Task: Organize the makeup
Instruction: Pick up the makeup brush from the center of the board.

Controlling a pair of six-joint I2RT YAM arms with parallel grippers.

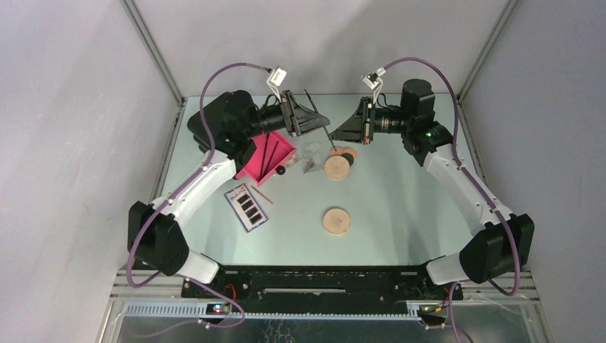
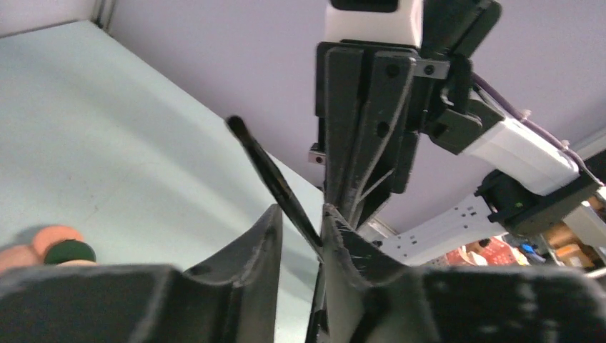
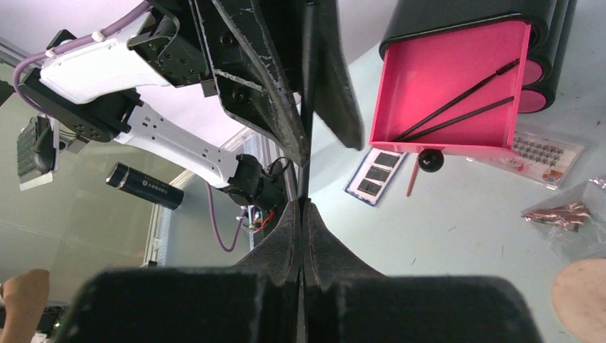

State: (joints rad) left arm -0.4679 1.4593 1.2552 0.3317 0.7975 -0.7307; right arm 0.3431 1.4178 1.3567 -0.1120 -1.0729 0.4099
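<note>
While in right hand [image 3: 301, 204], black stick [image 3: 306, 168]

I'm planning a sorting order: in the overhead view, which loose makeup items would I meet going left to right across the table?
palette → clear packet → peach round

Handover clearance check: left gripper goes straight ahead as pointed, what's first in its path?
The right gripper, nose to nose with it, shut on the black stick that sits between the left jaws. Gap looks short; depth unclear.
</note>
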